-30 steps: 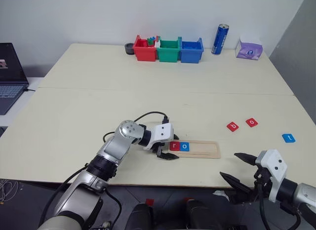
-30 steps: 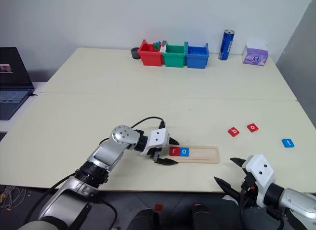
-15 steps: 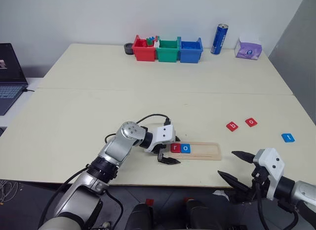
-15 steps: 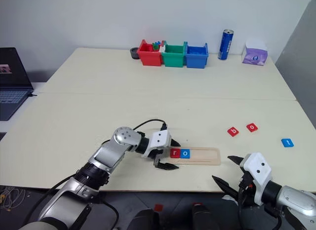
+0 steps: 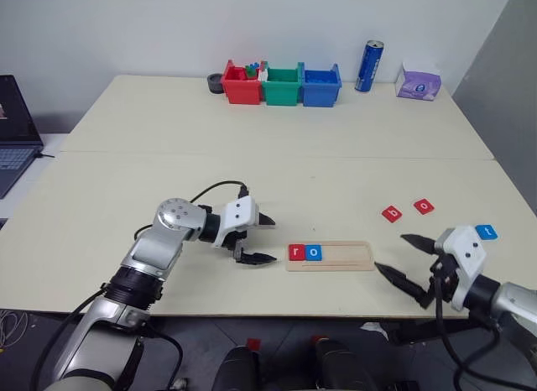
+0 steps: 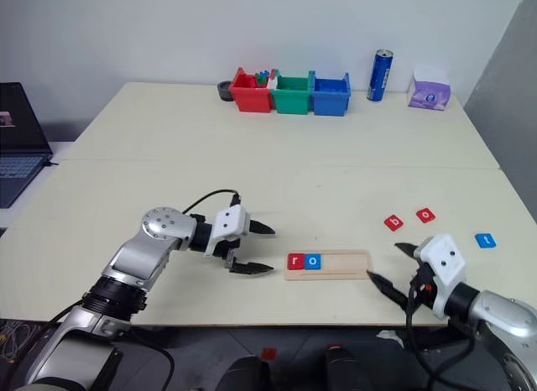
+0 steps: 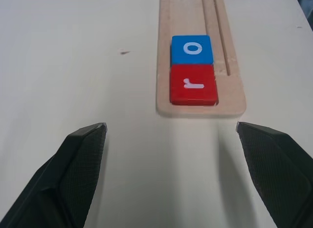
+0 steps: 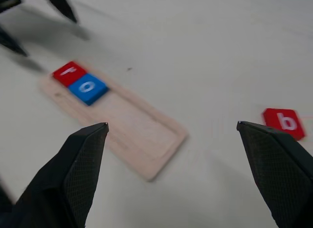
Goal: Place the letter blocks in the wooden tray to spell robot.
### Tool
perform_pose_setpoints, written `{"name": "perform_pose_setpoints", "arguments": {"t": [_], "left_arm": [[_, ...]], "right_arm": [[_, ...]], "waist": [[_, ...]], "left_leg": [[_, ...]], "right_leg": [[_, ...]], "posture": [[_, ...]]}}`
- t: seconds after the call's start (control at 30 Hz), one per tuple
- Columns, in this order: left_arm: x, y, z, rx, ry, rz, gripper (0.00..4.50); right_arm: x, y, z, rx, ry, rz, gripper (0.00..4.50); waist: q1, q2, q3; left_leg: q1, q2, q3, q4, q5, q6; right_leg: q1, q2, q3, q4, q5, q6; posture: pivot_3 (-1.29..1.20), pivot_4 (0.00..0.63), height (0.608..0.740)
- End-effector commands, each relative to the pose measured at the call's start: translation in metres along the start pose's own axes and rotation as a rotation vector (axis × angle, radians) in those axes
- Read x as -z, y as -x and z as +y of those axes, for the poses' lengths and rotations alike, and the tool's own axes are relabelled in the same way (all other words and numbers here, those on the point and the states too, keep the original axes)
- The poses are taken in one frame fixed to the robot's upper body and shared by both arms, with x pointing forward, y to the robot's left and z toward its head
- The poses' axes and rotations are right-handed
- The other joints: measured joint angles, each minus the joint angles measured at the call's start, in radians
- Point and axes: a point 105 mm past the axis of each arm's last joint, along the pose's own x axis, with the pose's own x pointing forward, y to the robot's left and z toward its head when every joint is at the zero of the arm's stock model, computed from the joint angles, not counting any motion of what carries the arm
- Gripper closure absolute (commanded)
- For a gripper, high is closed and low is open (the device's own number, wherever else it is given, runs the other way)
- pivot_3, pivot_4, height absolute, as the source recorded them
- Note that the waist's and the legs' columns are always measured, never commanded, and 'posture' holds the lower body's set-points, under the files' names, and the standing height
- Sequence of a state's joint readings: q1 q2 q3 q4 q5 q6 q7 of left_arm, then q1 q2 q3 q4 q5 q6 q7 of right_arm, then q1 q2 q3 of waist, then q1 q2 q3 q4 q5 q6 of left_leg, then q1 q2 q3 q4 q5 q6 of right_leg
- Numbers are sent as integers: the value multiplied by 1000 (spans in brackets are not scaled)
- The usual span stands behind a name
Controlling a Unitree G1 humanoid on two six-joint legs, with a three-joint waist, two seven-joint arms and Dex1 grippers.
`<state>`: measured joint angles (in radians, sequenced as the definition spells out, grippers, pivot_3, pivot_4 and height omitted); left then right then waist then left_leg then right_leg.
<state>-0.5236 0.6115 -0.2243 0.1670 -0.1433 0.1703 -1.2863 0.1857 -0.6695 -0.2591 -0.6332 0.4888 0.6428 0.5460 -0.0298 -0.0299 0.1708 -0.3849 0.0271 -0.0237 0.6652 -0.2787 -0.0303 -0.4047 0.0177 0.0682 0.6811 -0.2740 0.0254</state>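
Observation:
The wooden tray (image 5: 348,255) lies near the table's front edge. A red "r" block (image 5: 296,252) and a blue "o" block (image 5: 313,252) sit side by side at its left end. On the bare table to the right lie a red "b" block (image 5: 392,213), a red "o" block (image 5: 424,206) and a blue "t" block (image 5: 486,231). My left gripper (image 5: 270,242) hovers open just left of the tray, pointing at it, with nothing held. Off the tray's right end, my right gripper (image 5: 390,252) is open and empty.
Red (image 5: 244,83), green (image 5: 281,83) and blue (image 5: 321,83) bins stand in a row at the table's far edge. Right of them are a blue can (image 5: 365,66) and a purple tissue pack (image 5: 418,81). A laptop (image 5: 13,131) sits far left.
My left gripper has drawn back to the left, away from the tray's left end. My right gripper has come forward over the table edge toward the tray's right end.

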Motion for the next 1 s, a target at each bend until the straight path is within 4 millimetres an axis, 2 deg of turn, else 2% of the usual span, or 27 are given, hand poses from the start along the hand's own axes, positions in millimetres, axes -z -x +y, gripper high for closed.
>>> {"name": "perform_pose_setpoints", "arguments": {"t": [0.03, 0.2, 0.4, 0.57, 0.77, 0.87, 1.0], "left_arm": [[-14, 19, 1, -74, 19, -96, 20], [-13, 31, -11, -124, 80, -140, 20], [-18, 34, -27, -91, 108, -192, 20], [-18, 34, -35, -82, 114, -198, 20], [-12, 35, -41, -94, 116, -187, 20], [-8, 37, -43, -102, 121, -178, 0], [-5, 38, -44, -105, 119, -165, 0]], "right_arm": [[3, -16, -27, 143, -27, 0, 0], [8, -37, -45, 171, -62, 10, 0], [16, -55, -66, 171, -115, 11, 0], [25, -67, -75, 144, -134, 43, 0], [34, -72, -77, 97, -164, 80, 0], [37, -73, -78, 96, -176, 87, 600], [41, -75, -81, 115, -145, 103, 2016]], "waist": [[-1, 0, 0], [-2, 1, 0], [1, 1, 0], [-2, 1, 1], [-2, 1, 1], [-2, 1, 1], [-2, 1, 1]], "left_leg": [[0, 0, 0, 0, 0, 0], [0, 1, 0, -1, 0, 0], [-1, 0, 1, -1, 0, 0], [0, 1, 1, -1, 0, 0], [1, 1, 1, -1, 0, 0], [1, 1, 1, -1, 0, 0], [1, 1, 1, -1, 0, 0]], "right_leg": [[0, 0, 0, 0, 0, 0], [-1, -1, 1, 0, 1, -2], [-1, -1, 1, 0, 2, -3], [-1, -1, 1, 0, 3, -5], [-1, -1, 1, 0, 3, -5], [-1, -1, 1, 0, 3, -5], [-1, -1, 1, 0, 3, -5]], "posture": [[0, 150, 740], [0, 150, 740], [0, 150, 740], [0, 150, 740], [0, 150, 740], [0, 150, 740], [0, 150, 740]]}}
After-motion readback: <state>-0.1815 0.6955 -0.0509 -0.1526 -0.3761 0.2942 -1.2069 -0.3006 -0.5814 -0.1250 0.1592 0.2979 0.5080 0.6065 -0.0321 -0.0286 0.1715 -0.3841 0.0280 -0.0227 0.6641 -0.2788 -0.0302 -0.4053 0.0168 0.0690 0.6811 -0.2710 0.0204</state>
